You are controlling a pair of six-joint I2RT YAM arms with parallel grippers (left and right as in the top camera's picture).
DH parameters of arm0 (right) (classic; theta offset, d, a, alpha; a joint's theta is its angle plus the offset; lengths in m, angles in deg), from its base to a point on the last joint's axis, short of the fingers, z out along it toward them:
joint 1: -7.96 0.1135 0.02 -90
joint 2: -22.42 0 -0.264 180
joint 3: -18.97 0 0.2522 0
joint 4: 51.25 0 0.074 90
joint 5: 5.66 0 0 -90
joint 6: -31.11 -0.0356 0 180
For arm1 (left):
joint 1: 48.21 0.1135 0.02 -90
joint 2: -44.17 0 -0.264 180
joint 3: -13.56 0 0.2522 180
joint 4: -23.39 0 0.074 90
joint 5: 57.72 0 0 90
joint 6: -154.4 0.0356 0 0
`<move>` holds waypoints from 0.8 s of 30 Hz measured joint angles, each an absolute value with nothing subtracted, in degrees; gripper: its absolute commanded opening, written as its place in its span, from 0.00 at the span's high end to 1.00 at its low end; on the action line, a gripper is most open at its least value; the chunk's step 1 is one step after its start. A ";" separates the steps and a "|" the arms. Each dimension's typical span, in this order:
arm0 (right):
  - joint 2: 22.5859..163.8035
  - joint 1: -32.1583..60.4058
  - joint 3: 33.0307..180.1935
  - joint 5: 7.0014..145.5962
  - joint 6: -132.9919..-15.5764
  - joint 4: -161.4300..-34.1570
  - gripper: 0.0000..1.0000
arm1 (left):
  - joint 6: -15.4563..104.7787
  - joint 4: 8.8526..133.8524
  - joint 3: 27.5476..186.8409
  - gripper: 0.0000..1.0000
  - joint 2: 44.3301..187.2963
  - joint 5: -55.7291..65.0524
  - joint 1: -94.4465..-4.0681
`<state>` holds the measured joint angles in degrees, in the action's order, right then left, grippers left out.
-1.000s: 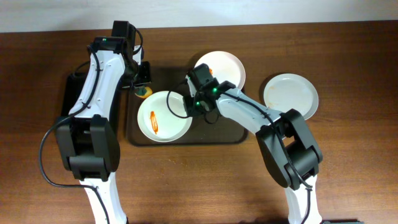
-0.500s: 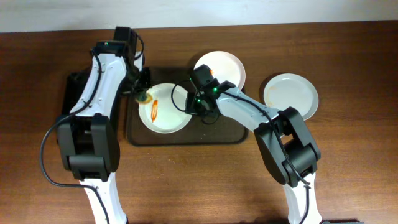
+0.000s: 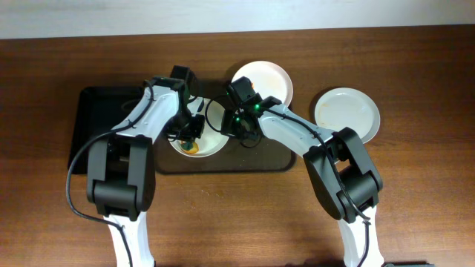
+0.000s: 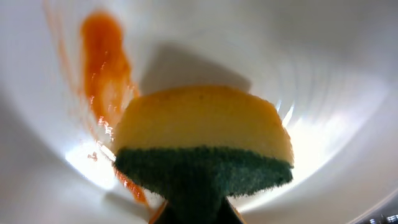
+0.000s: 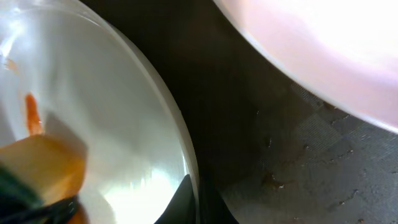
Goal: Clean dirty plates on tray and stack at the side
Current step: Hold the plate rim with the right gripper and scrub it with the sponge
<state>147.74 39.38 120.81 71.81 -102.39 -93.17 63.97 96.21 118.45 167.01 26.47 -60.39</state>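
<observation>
The smeared plate (image 3: 214, 142), centre-left in the overhead frame on the brown tray (image 3: 245, 162), is pinched at its right rim by the right gripper (image 3: 231, 127) — the left gripper (image 3: 191, 139) clenches a yellow-and-green sponge (image 4: 202, 146) pressed into it beside the orange sauce (image 4: 102, 43). A second plate (image 3: 269, 77) lies at the tray's upper edge — a third plate (image 3: 346, 113) sits on the table (image 3: 415, 208), far right.

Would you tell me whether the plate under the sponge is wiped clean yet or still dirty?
Still dirty: the left wrist view shows an orange-red smear on the plate beside the sponge, not yet wiped away.
</observation>
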 measured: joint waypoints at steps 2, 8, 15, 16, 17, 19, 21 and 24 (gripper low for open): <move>147.74 39.38 120.81 71.81 -102.37 -93.15 0.96 | 63.75 97.85 121.31 0.99 167.03 26.91 -59.21; 147.74 39.38 120.81 71.83 -101.96 -93.19 0.96 | 63.27 82.66 121.69 0.99 167.03 34.30 -59.96; 147.74 39.38 120.81 71.81 -101.71 -93.19 0.96 | 63.27 70.49 115.89 0.99 167.03 38.06 -60.96; 147.74 39.38 120.81 71.83 -101.69 -93.21 0.96 | 63.27 74.75 115.92 0.99 167.03 38.58 -60.96; 147.74 39.38 120.81 71.81 -101.36 -93.26 0.96 | 63.12 79.38 116.02 0.99 167.01 38.78 -60.96; 147.74 39.38 120.81 71.81 -100.91 -93.26 0.96 | 63.05 87.89 116.20 0.99 166.62 38.54 -60.94; 147.74 39.38 120.81 71.81 -100.88 -93.26 0.96 | 62.90 91.93 116.18 0.99 166.51 35.68 -60.92; 147.74 39.38 120.81 71.81 -100.88 -93.26 0.96 | 63.14 94.40 116.18 0.99 166.51 29.08 -60.90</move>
